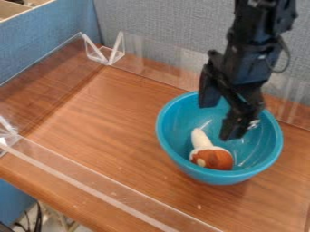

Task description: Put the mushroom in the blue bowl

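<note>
While one black tool [230, 111] hangs over one blue bowl [182, 159], its jaws stand wide apart, nothing gripped. One mushroom [211, 156] lies inside bowl, on bottom toward near wall, reddish-brown cap nearest camera, pale stem pointing away from it. Mushroom and tool apart. One bowl on one wooden counter [97, 122], toward its right side in view. Two white wire-like pieces [112, 50] near counter's far left corner, one more white piece [6, 134] at left edge of view, partly cut off.
</note>
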`<action>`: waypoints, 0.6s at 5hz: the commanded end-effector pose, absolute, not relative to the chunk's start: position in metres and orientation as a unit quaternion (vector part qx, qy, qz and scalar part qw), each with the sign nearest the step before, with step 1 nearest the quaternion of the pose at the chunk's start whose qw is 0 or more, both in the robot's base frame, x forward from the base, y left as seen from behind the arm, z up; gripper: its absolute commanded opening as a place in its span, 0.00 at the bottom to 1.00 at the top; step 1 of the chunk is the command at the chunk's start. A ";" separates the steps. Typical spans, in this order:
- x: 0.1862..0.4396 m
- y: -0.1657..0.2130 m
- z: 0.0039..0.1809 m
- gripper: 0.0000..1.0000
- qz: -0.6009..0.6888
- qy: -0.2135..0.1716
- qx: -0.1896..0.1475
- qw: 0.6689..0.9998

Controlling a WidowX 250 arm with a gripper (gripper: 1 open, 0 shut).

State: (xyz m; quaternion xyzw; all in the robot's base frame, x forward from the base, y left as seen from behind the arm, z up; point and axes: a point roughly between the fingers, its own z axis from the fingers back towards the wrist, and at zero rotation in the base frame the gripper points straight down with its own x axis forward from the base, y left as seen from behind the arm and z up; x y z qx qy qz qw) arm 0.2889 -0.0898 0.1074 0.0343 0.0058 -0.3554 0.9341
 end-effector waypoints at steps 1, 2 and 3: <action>0.294 -0.074 0.110 1.00 -0.375 -0.017 0.035 0.926; 0.292 -0.077 0.097 1.00 -0.383 -0.019 0.035 0.923; 0.294 -0.082 0.083 1.00 -0.392 -0.023 0.034 0.919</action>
